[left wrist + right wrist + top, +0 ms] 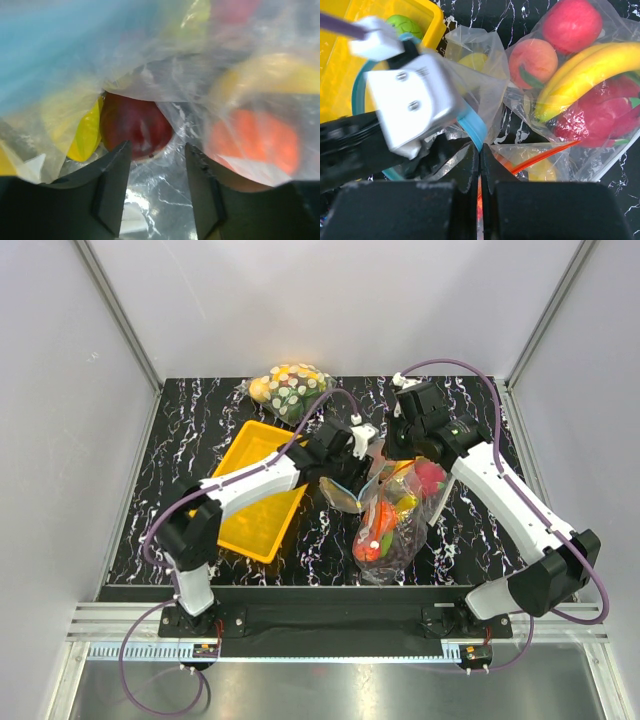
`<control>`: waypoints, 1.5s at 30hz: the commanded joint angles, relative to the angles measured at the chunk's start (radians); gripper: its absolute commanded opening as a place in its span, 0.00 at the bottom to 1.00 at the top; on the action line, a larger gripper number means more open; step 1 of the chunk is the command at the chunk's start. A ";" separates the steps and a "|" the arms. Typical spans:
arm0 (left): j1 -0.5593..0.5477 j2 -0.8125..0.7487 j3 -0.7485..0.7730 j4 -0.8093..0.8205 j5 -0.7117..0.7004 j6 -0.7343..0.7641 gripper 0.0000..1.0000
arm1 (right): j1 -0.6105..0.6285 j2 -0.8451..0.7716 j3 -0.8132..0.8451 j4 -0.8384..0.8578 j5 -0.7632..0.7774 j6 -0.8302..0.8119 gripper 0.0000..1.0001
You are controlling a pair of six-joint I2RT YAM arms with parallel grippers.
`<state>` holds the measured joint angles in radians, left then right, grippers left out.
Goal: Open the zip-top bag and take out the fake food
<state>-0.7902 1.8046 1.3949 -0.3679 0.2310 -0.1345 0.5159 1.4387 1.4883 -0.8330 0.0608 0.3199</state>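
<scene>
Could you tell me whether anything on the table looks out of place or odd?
Nothing looks spilled or damaged. The one oddity: the larger fruit bag lies crumpled against the zip-top bag, their plastic overlapping right where the right gripper pinches the zip-top bag's mouth.

From my left wrist the strip of the zip-top bag (45,40) is only a blue blur at ten o'clock, the orange fruit (255,140) at four o'clock smeared behind film. From my right wrist, my left arm (395,115) half-hides the green ball (402,25) at eleven o'clock.
</scene>
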 commanded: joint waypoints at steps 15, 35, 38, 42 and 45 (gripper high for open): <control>-0.004 0.133 0.055 0.021 -0.137 0.009 0.75 | -0.008 -0.041 -0.010 0.038 -0.010 0.010 0.00; -0.009 0.115 0.033 0.030 -0.093 -0.008 0.36 | -0.010 -0.035 -0.007 0.028 -0.003 -0.001 0.00; -0.009 0.061 0.035 0.020 -0.078 -0.022 0.35 | -0.008 -0.032 -0.005 0.025 -0.001 -0.005 0.00; -0.009 0.018 0.046 -0.011 -0.068 -0.031 0.34 | -0.010 -0.029 -0.005 0.025 -0.004 -0.004 0.00; -0.009 -0.019 0.049 -0.028 -0.050 -0.039 0.34 | -0.010 -0.029 -0.007 0.023 -0.003 -0.005 0.00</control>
<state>-0.7994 1.8706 1.4288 -0.3977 0.1402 -0.1593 0.5144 1.4315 1.4750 -0.8349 0.0589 0.3206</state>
